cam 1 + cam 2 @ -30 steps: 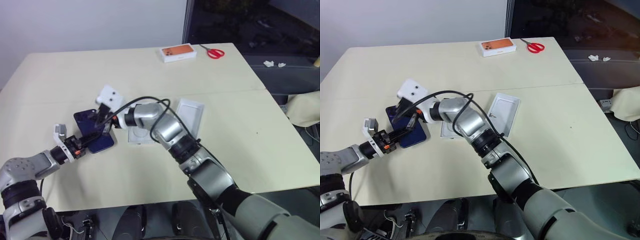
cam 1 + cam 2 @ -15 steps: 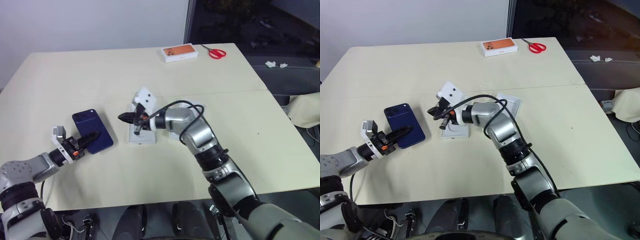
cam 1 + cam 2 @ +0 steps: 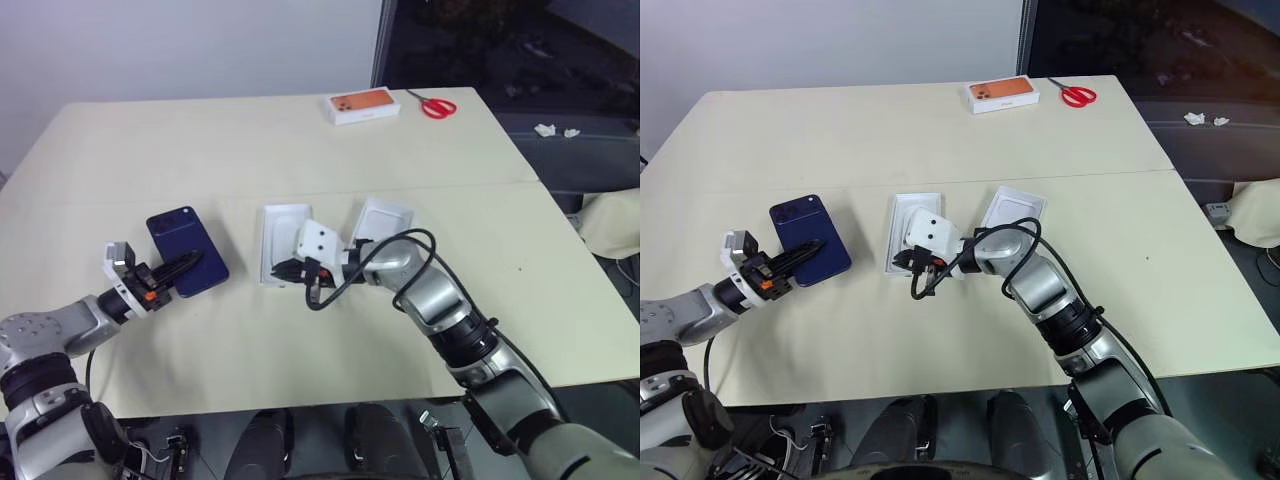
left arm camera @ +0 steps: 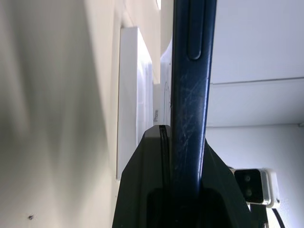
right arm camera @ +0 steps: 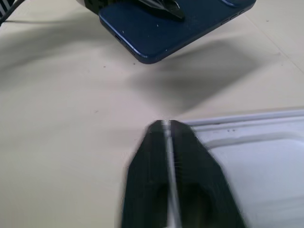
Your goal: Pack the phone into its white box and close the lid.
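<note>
Above the cream rectangular table [image 3: 300, 150], the slim navy-blue phone [image 3: 187, 264] is held by the left gripper at nine o'clock. The shallow white cardboard box [image 3: 283, 244] sits at centre, with the white rectangular lid [image 3: 382, 220] just beside it at three o'clock. The orange-topped white box [image 3: 362, 105] and red-handled scissors [image 3: 432, 104] lie far off at twelve to one o'clock.

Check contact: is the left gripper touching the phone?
Touching. The left wrist view shows the left gripper with its fingers pressed on both faces of the phone, seen edge-on.
</note>
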